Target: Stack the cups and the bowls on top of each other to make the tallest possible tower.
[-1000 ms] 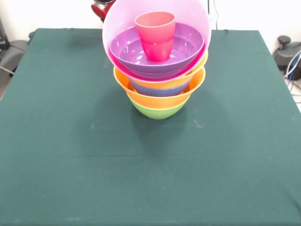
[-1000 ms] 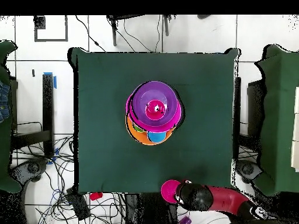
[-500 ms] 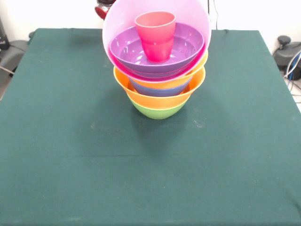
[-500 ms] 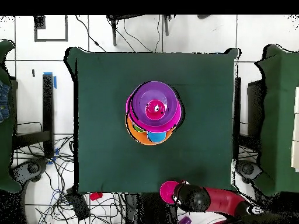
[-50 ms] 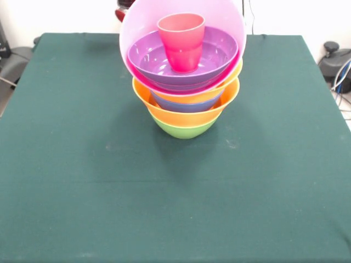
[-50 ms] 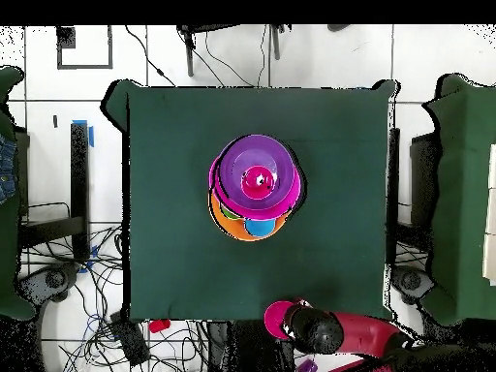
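The tower [image 5: 184,82] stands at the table's middle. A green bowl [image 5: 184,130] is its base, with an orange bowl [image 5: 164,112], a blue bowl [image 5: 186,104] and a second orange rim [image 5: 211,94] above it. On those rests a tilted pink bowl [image 5: 219,16] that holds a purple bowl [image 5: 159,63]. A red cup [image 5: 182,41] stands upright in the purple bowl. From above, the tower [image 6: 254,186] shows the cup [image 6: 258,181] at its centre. My gripper [image 6: 291,320] sits past the table's edge, far from the tower, and its state does not show.
The red and black arm [image 6: 349,334] lies along the table's edge by the base, with a round pink shape [image 6: 278,317] at its end. A glossy red piece [image 5: 122,12] peeks from behind the pink bowl. Chairs and cables surround the green table [image 5: 82,192].
The arm has moved slightly along the table's edge. In the front view less of the red piece shows behind the pink bowl. The tower has not moved.
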